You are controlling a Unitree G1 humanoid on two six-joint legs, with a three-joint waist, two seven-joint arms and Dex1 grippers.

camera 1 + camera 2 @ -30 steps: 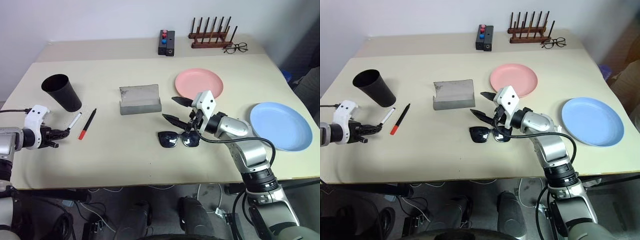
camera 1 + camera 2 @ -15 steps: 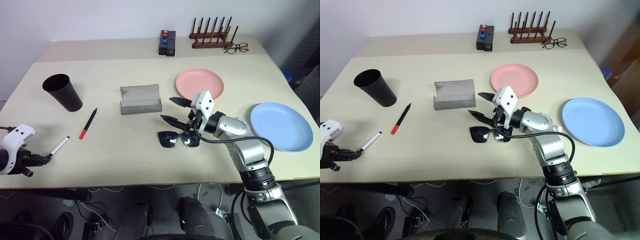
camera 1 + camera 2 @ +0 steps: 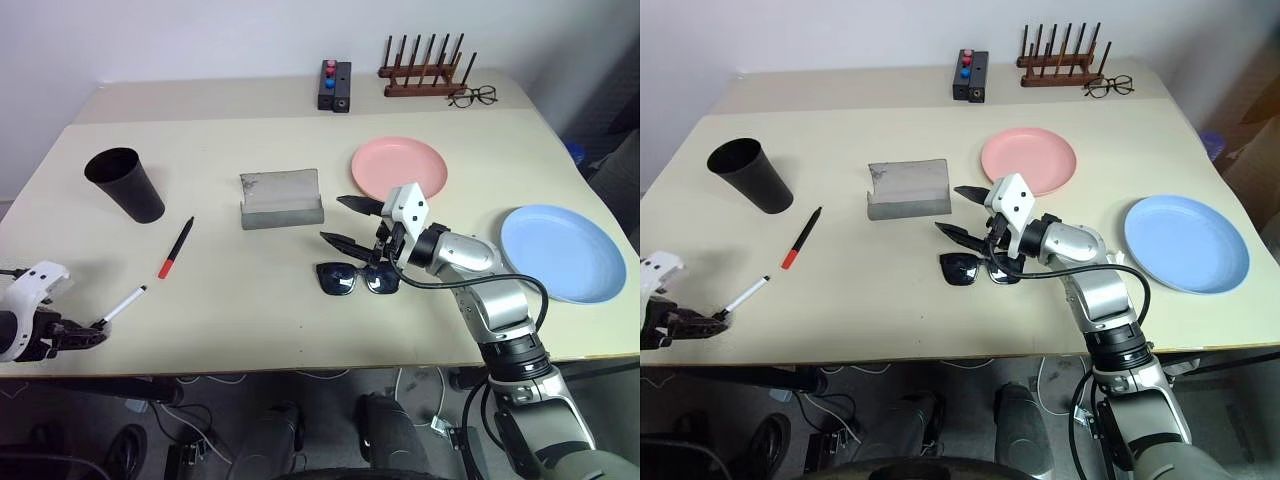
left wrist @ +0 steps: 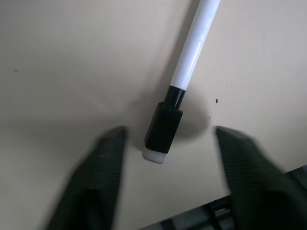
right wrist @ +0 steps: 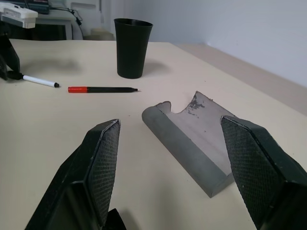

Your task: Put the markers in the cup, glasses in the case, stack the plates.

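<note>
We see the left hand (image 3: 98,329) low at the near left corner of the counter (image 3: 230,300), pointing steeply down, its two fingers (image 4: 96,177) spread apart and holding nothing. The white marker (image 3: 124,304) lies on the counter with its black cap end between those spread fingertips in the left wrist view, untouched by either; its barrel runs away from the hand toward the middle of the counter.

We see the right hand (image 3: 352,224) held level above the middle of the counter, pointing toward the left side, fingers (image 5: 103,163) wide apart and empty. The sunglasses (image 3: 358,278) lie flat just below and slightly nearer than this hand. The grey case (image 3: 281,200) stands open just ahead of the fingertips.

We count two markers: the white one, and a black marker with a red end (image 3: 176,248), which lies between the left hand and the black cup (image 3: 126,185). We count one cup, upright, well beyond the left hand. We count two plates, well apart and unstacked: the pink plate (image 3: 398,167) just beyond the right hand, the blue plate (image 3: 560,252) well off to its right.

At the far edge stand a wooden peg rack (image 3: 424,68), wire-framed eyeglasses (image 3: 472,96) and a black box with coloured buttons (image 3: 333,85). The picture's edge cuts off the left arm.
</note>
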